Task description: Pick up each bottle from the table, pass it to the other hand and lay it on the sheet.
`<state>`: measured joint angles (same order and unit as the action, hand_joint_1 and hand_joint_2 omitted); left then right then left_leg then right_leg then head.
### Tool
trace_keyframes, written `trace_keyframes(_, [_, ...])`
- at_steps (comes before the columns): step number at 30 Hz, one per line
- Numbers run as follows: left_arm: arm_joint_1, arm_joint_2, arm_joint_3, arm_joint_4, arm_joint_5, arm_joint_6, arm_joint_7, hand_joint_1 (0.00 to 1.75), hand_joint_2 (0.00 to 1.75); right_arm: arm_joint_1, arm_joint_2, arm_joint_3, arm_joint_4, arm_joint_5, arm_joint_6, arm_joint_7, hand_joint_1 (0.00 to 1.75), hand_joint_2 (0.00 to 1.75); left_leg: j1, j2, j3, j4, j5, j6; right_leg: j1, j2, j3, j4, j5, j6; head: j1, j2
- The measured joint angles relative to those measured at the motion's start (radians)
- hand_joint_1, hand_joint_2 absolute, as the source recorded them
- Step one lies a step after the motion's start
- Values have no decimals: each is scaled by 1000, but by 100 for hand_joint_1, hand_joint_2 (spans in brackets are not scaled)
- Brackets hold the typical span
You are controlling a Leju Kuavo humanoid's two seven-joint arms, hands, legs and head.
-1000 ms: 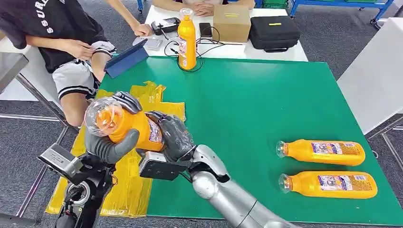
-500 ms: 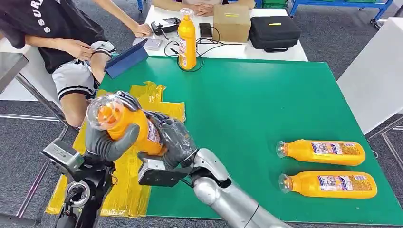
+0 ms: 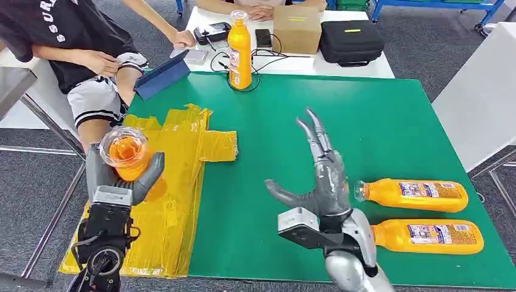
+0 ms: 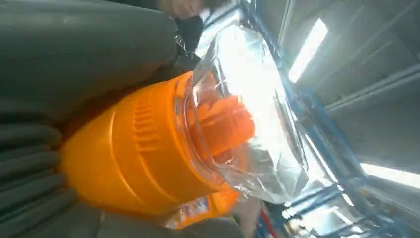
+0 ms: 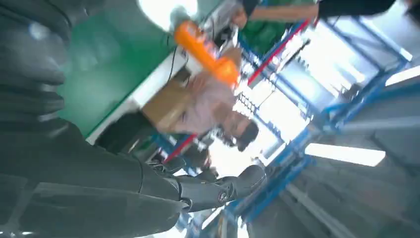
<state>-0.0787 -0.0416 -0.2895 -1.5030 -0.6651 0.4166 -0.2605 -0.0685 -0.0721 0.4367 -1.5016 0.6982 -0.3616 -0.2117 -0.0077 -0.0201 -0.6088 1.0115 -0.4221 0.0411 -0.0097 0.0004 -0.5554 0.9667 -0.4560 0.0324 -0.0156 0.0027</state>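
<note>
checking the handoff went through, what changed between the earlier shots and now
The right hand let go of the held bottle and swung away to the right; it now hangs open above the green table, near the two lying bottles. The left hand alone holds the bottle and has carried it left, over the yellow sheet. The lying bottles and the upright bottle stayed put.

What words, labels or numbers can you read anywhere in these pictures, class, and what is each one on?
"SUR": white letters on the person's black shirt, cut off by the picture's edge.
Labels on the two lying bottles: print too small to read.
Label on the standing bottle: unreadable.
Label on the held bottle: blurred.
</note>
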Motion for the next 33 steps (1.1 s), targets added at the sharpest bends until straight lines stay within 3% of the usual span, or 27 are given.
trace_keyframes(7, [6,-11,-18,55,-438,-36,133,175,175,107,-13,-153,-165,113,22,60,0,175,0,0,0,0,0,0,0,0,0,0,0,0,0,0])
trace_keyframes(14, [-49,-32,-103,235,-735,-104,139,175,175,144,-1,-268,-242,159,64,68,0,175,0,0,0,0,0,0,-1,0,0,0,0,0,0,0])
trace_keyframes(23, [-120,-43,-230,488,-763,-56,133,175,175,120,11,-285,-231,159,86,53,0,175,0,1,0,0,0,0,0,0,0,0,0,0,0,0])
trace_keyframes(33, [-157,-83,-279,676,-704,-54,90,175,175,90,14,-284,-223,172,115,69,0,175,0,1,0,0,0,0,0,0,0,0,0,0,0,0])
